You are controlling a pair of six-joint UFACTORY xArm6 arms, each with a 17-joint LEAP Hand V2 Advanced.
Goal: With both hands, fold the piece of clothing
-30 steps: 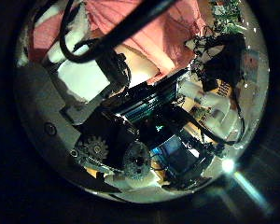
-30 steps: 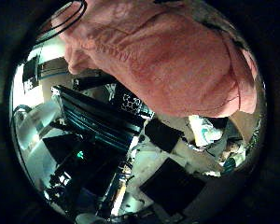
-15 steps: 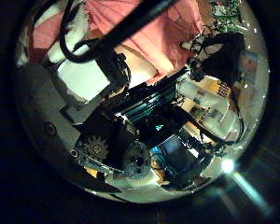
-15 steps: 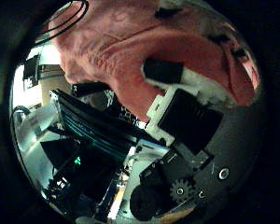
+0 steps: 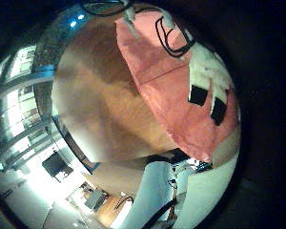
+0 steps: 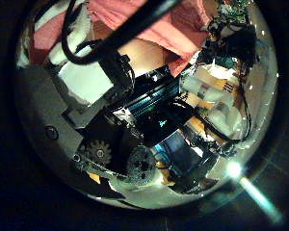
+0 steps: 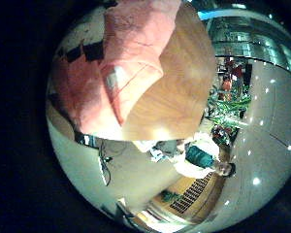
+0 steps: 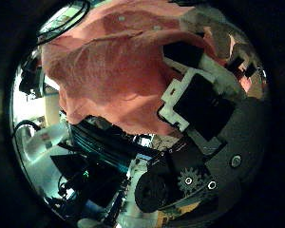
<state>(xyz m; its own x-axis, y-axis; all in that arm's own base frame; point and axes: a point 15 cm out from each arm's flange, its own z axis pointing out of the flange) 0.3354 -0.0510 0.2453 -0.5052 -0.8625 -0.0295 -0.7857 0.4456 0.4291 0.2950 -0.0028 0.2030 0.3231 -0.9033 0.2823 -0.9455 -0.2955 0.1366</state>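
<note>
The piece of clothing [image 5: 172,86] lies spread on a wooden table [image 5: 95,105]; it also shows on the table [image 7: 170,87] as clothing [image 7: 126,58] with a small label. My left hand [image 5: 208,84] has its fingers down on the cloth near one edge. In the thumb side view the left hand [image 6: 87,82] reaches its thumb against the clothing [image 6: 135,14]. My right hand [image 8: 195,100] has thumb and fingers curled onto the clothing [image 8: 104,66], which fills much of that view. Dark finger parts [image 7: 85,50] rest at the cloth's edge.
Bare wood of the table lies beside the garment on one side. Beyond the table's edge are room furnishings and a dark screen [image 6: 178,154]. Black cables [image 5: 172,33] loop over the cloth near the left hand.
The right hand's thumb and fingers have swung into its palm view and curled onto the cloth, which now looks closer. The left palm view has shifted only slightly.
</note>
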